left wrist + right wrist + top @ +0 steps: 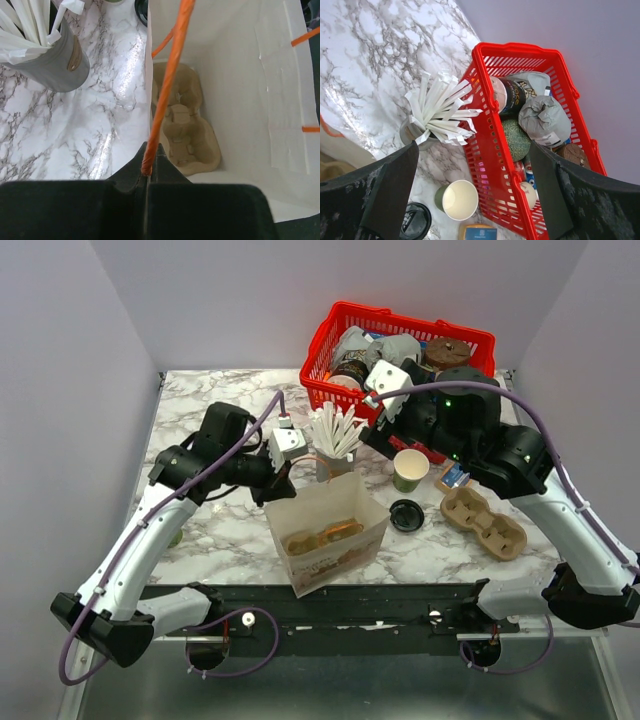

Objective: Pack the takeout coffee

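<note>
No dark-green cup with a black lid on it shows clearly. A lidless green cup (410, 470) with a pale inside stands on the table, also in the right wrist view (457, 200). A loose black lid (406, 514) lies in front of it. My left gripper (146, 167) is shut on the orange handle (167, 85) of the white paper bag (330, 530), which holds a pulp cup carrier (185, 125). My right gripper (473, 145) is open and empty, hovering above the lidless cup by the basket.
A red basket (400, 320) of groceries stands at the back. A grey cup of white sticks (335, 440) is behind the bag. A second pulp carrier (483, 520) lies right. A small greenish thing (175, 537) peeks from behind my left arm.
</note>
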